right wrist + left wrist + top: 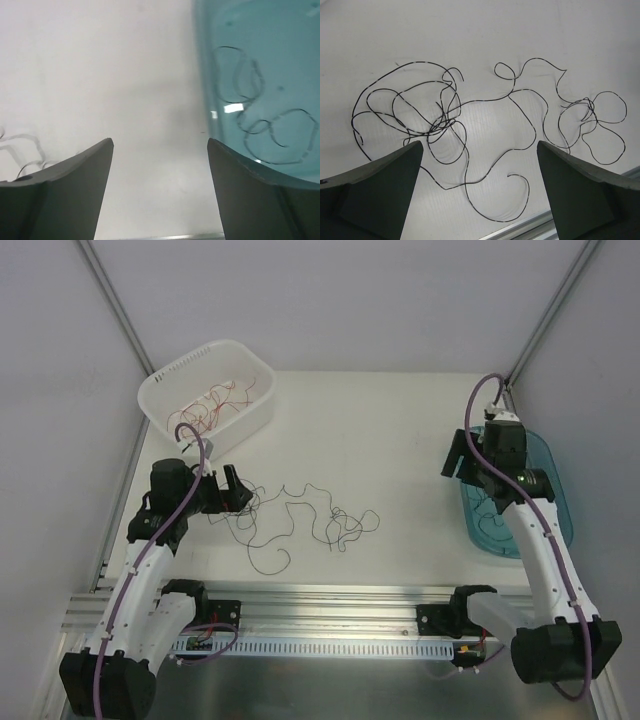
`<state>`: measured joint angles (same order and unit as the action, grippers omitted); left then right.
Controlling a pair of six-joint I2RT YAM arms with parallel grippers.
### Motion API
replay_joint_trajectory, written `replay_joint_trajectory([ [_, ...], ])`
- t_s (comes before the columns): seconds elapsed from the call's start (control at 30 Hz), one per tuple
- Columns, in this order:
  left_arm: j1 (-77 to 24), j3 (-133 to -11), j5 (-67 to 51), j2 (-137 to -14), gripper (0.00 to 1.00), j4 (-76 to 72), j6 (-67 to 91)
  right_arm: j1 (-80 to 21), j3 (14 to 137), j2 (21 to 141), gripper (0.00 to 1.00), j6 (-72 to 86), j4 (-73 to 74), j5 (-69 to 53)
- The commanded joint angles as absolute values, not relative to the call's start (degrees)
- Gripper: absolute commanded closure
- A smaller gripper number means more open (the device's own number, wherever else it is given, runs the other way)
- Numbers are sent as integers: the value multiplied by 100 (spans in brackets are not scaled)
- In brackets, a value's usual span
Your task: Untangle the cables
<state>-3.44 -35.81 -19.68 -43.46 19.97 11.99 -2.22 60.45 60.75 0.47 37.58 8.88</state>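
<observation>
**Desk:** While both arms hang over the white table [400,420], what does the overhead view record?

**Photographer:** A loose tangle of black cables [300,515] sprawls left of centre, toward the near edge, just right of the left gripper [240,492]. Some red cables [212,405] lie in a white basket [160,390] at the far left. The right gripper [450,465] sits beside a teal tray [555,490] on the right.

**Desk:** And the left wrist camera?

**Photographer:** Its jaws stand wide apart and hold nothing. The tangle's looping knots lie on the table beyond them.

**Desk:** The right wrist?

**Photographer:** The jaws are wide there too and grip nothing, over bare table. Curled black strands [250,85] rest inside the tray to their right.
</observation>
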Motion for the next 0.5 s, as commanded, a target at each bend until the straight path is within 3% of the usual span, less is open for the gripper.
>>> replay_joint_trajectory([
  [0.0,-413,-3604,-2259,-4438,1,1942,1222,-1200,6205,5731,20,167,3464,115],
  [0.17,-448,-3586,-2425,-4579,1,1925,1327,-2433,5968,6028,20,694,3015,53],
  [0.47,-589,-3595,-2663,-4974,1,1942,1441,-4331,5897,7645,23,1678,2075,210],
])
